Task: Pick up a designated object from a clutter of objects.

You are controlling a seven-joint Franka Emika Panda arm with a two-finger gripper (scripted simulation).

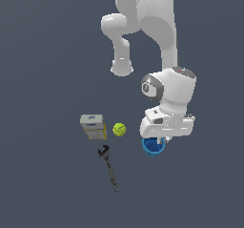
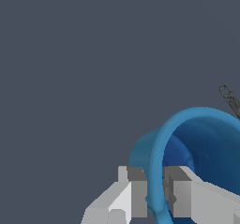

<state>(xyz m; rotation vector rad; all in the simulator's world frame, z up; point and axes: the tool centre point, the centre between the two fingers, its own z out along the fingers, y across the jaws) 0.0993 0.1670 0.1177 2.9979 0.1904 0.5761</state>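
While hovering low, the end effector (image 2: 155, 197) pinches the blue cup's (image 2: 197, 138) rim between both fingers.

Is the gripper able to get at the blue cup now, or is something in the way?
Probably yes: the gripper already straddles the cup wall, one finger outside, one inside. Ball and wrench lie apart.

On the plain dark grey floor (image 1: 43, 184) lie a grey-and-yellow box (image 1: 93, 127), tennis ball (image 1: 119, 129) and wrench (image 1: 108, 167).

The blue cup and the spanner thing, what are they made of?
The blue cup looks like smooth, slightly glossy plastic: even colour, soft sheen, though a render can't confirm it. The wrench looks like dark, dull metal, grey-black and thin.
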